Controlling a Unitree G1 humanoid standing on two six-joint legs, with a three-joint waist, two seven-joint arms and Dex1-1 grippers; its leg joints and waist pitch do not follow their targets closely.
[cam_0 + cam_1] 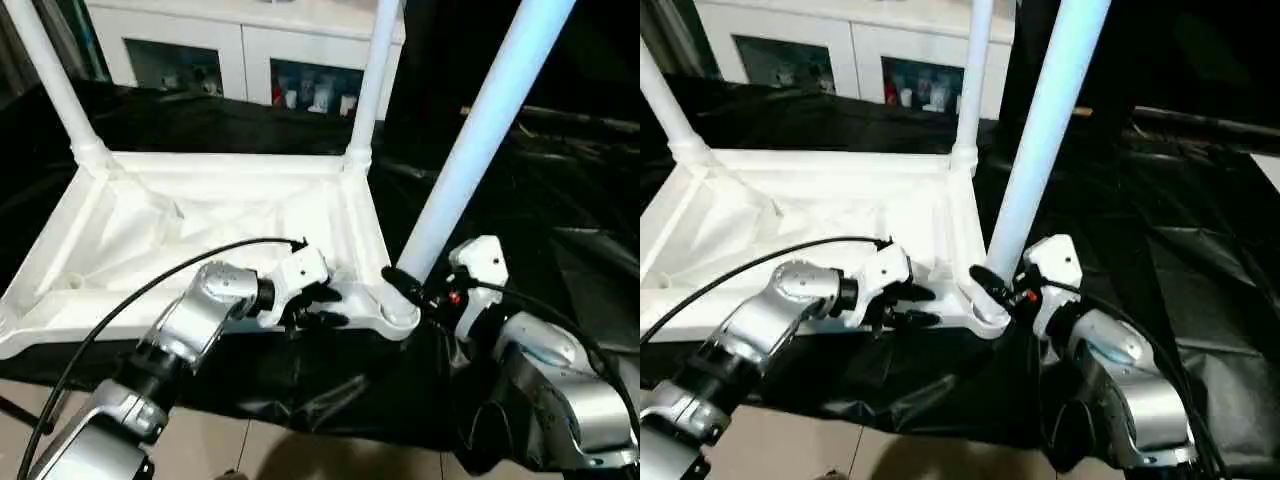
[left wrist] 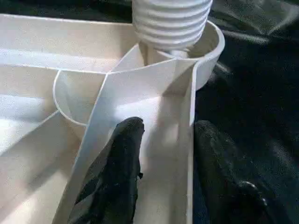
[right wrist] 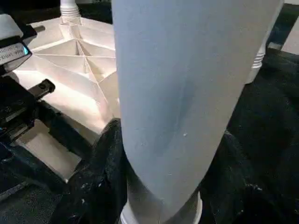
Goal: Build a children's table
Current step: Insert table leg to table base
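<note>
The white table top (image 1: 200,230) lies upside down on the black cloth, ribbed underside up. Two white legs (image 1: 50,80) (image 1: 372,80) stand in its far corners. A third leg (image 1: 480,130) leans over the near right corner socket (image 1: 395,315), with my right gripper (image 1: 405,285) shut on it just above the socket; black fingers (image 3: 103,177) press both sides of the tube (image 3: 187,93). Its threaded end (image 2: 170,21) sits at the socket mouth. My left gripper (image 1: 318,305) is shut on the top's near rim beside that corner, fingers (image 2: 119,158) either side of the rim wall.
A white cabinet with glass doors (image 1: 250,50) stands behind the work table. Black cloth (image 1: 560,200) spreads wrinkled to the right. The table's front edge drops to a pale floor (image 1: 300,450). A black cable (image 1: 150,285) arcs over my left forearm.
</note>
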